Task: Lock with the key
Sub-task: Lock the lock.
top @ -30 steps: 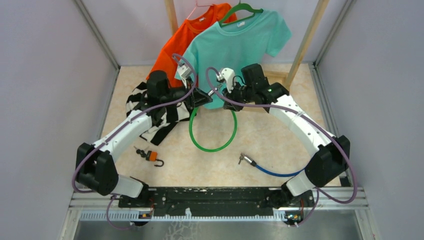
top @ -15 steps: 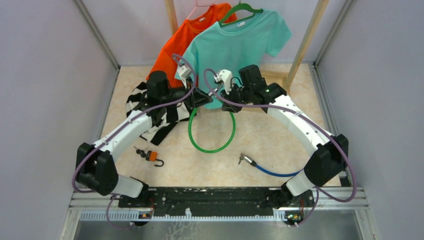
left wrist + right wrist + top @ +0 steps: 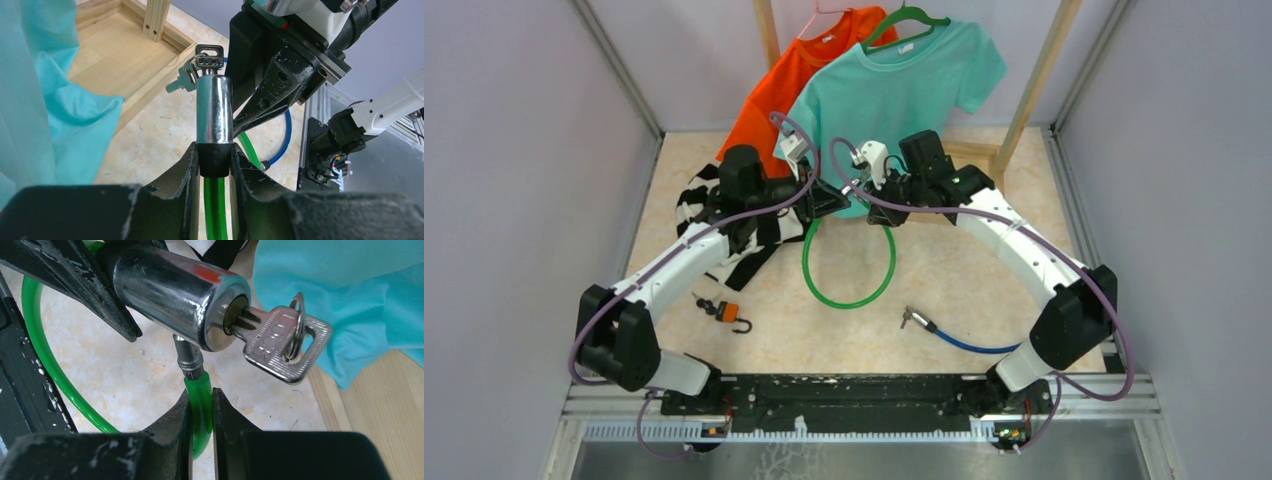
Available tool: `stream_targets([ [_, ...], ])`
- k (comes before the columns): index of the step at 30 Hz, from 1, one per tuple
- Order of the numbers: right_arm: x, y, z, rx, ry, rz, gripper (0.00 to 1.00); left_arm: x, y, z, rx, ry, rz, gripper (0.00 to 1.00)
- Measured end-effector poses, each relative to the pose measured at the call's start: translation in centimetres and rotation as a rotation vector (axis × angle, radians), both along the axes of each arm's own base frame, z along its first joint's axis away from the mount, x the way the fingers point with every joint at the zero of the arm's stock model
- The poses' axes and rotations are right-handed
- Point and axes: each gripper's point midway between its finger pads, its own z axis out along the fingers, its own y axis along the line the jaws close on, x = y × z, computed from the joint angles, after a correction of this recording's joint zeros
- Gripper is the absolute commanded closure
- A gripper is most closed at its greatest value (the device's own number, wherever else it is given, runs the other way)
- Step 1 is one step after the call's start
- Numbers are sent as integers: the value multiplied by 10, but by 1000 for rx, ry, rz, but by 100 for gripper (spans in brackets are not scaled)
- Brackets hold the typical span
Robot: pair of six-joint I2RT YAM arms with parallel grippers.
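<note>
A chrome lock cylinder point(image 3: 180, 295) is held above the middle of the table, just in front of a hanging teal shirt point(image 3: 894, 90). A silver key point(image 3: 282, 345) sits in its end face, with a split ring through the key's bow. The left gripper point(image 3: 214, 165) pinches the cylinder by its black collar, jaws pressed against both sides. From that collar a green cable point(image 3: 849, 265) loops down above the beige table point(image 3: 984, 275) and comes back up. The right gripper point(image 3: 200, 405) clamps the cable's other end just below its metal pin point(image 3: 189, 360). The pin's tip meets the side of the cylinder (whether it is seated inside cannot be told). An orange shirt point(image 3: 774, 95) hangs behind the teal one, and a striped cloth point(image 3: 699, 205) lies under the left arm. Well apart, near the front, lie a small orange padlock point(image 3: 729, 314) and a blue cable point(image 3: 964, 342).
</note>
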Motion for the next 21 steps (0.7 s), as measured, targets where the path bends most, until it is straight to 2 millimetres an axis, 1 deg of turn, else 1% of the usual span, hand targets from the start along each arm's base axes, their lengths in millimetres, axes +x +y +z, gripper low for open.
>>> stream_targets([
  [9,-1,-1,-1,-5,1,1,100,1,1,-3,0,-8,6,100],
  [21,-4,1,4,18,-8,16,100,0,0,-5,1,-7,1,100],
])
